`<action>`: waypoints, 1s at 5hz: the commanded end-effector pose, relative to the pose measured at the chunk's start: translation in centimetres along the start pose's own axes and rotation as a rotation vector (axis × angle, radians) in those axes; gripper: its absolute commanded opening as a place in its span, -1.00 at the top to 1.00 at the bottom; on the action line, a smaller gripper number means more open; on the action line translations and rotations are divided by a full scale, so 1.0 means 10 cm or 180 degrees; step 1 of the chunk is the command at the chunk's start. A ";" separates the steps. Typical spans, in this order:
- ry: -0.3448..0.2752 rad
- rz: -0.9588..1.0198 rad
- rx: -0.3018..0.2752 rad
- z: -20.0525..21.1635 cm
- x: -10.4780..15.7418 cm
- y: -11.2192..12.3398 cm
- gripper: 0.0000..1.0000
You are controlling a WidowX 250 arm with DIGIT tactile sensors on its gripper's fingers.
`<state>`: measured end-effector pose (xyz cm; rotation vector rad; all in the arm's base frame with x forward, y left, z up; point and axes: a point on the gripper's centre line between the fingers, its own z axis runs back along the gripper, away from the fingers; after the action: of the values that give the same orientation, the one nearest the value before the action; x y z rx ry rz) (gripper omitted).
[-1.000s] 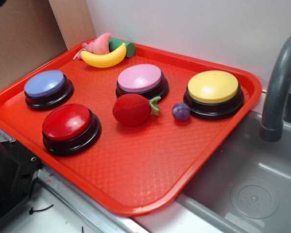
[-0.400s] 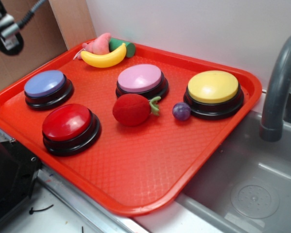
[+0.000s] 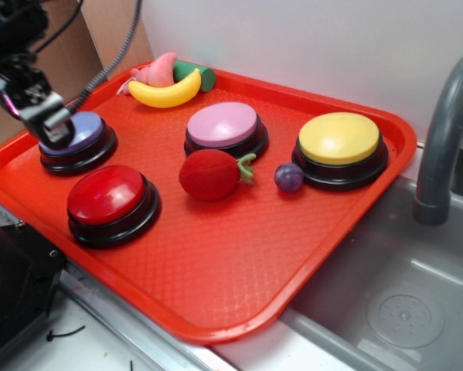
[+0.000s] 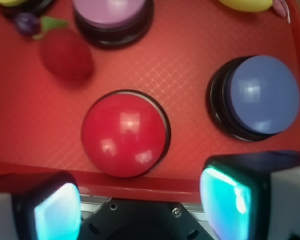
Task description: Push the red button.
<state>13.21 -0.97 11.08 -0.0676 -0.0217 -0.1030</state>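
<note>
A pale wall [image 3: 308, 46] and a strip of brown cardboard [image 3: 30, 69] were seen behind the scene, with a grey sink basin [image 3: 401, 286] and a curved grey faucet [image 3: 447, 131] to the right. A large red tray [image 3: 239, 263] was set beside the sink, and every toy was laid on it. Four dome buttons on black bases were arranged there: the red button [image 3: 107, 195] near the front left edge, a blue button [image 3: 73, 135] just behind it, a pink button [image 3: 223, 125] in the middle and a yellow button [image 3: 339, 139] at the right. The gripper [image 3: 49, 124] was held above the tray's left side, over the blue button in the exterior view; in the wrist view its fingers [image 4: 235, 200] were spread wide apart with nothing between them, and the red button lay ahead of the gap. A fuzzy red strawberry toy [image 3: 209, 174] rested in front of the pink button, a yellow banana [image 3: 165, 93] at the back, and a small purple ball [image 3: 288, 177] just beside the yellow button.
</note>
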 end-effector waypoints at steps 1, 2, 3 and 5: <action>0.0187 -0.0084 0.0116 -0.34 0.22 -0.09 -1.00; 0.0188 -0.0117 0.0233 -0.49 0.28 -0.14 -1.00; 0.0296 -0.0110 0.0371 -0.68 0.30 -0.14 -1.00; 0.0282 -0.0134 0.0372 -0.61 0.29 -0.15 -1.00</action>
<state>15.76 -3.03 5.03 0.0553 0.0775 -0.1403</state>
